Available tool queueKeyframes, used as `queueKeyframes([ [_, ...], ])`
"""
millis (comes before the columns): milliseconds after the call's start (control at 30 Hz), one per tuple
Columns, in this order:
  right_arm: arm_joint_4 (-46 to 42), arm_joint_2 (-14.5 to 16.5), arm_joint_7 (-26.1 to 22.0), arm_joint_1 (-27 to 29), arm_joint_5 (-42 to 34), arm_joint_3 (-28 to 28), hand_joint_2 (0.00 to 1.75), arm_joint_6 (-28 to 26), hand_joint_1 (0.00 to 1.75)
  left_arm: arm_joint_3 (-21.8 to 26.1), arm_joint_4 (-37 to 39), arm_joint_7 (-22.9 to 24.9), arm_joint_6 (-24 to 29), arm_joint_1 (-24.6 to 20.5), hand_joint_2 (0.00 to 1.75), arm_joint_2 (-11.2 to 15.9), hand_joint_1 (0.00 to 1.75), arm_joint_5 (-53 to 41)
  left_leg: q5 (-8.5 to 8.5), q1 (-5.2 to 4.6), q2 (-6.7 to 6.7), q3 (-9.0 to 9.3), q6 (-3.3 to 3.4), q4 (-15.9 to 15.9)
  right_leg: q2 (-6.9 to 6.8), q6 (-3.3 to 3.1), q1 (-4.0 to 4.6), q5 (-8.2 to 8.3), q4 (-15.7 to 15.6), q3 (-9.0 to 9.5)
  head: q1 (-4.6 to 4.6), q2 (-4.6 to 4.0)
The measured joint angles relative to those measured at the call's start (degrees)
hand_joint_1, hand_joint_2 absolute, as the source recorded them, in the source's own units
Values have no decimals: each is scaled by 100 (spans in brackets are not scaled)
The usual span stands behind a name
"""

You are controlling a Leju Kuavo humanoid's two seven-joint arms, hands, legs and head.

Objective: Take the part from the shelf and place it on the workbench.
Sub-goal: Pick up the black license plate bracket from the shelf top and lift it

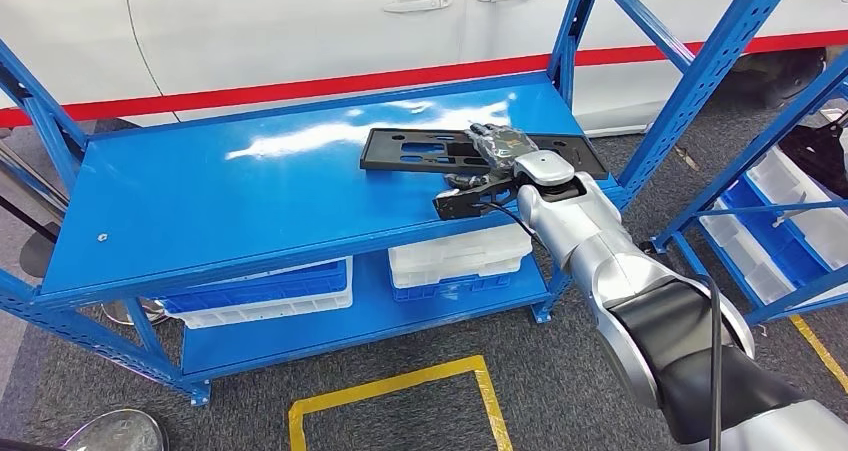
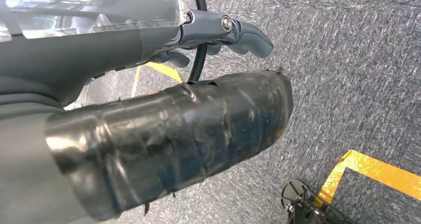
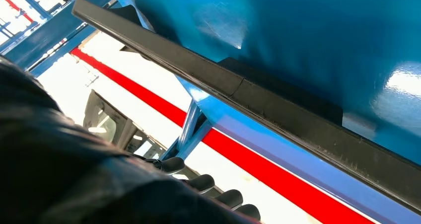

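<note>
Head view: right hand (image 1: 497,161) over black part (image 1: 430,151) on blue shelf (image 1: 220,206); writing unreadable

Shelf top (image 1: 220,201) broadly bare left of black part (image 1: 420,151), blue uprights (image 1: 700,81) crowding right side, right hand (image 1: 490,171) over part

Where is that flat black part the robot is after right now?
In the head view, the black part lies flat on the blue shelf's top deck, toward its right end, with the right hand at it.
</note>
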Motion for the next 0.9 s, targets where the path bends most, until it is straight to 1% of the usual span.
queueKeyframes([
  [333,0,0,0,0,0,0,0,0,0,0,1,0,0,0,0,0,0,0,0,0,0,0,0,0,0,0,0,0,0,0,0,0],
  [467,0,0,0,0,0,0,175,0,0,0,1,0,0,0,0,0,0,0,0,0,0,0,0,0,0,0,0,0,0,0,0,0],
  [567,2,-7,69,1,-2,-3,175,20,0,0,1,2,1,-1,0,0,0,-2,0,0,1,1,0,1,1,0,0,0,-1,-3,0,0],
  [633,22,-85,409,13,-25,-42,175,121,0,0,0,22,5,-3,0,3,0,-12,0,0,-5,2,0,2,-6,1,-1,-1,-4,-4,0,0],
  [700,71,-253,789,46,-46,-133,175,205,0,1,0,51,10,1,0,6,0,-26,1,0,-31,-5,1,3,-28,4,-2,-4,-5,2,1,0],
  [733,95,-328,871,62,-44,-173,175,207,0,2,-1,62,9,8,0,7,0,-35,1,0,-43,-10,2,3,-37,5,-2,-4,-5,4,1,0],
  [800,131,-440,908,82,-16,-214,175,189,0,3,0,81,9,31,0,7,0,-52,-1,-1,-35,-16,3,3,-22,4,-3,-2,-5,-2,1,0],
  [900,153,-507,964,94,45,-239,175,151,0,4,0,95,14,16,0,7,0,-60,-5,-2,3,-14,5,4,20,6,-4,4,-6,-13,0,0],
])
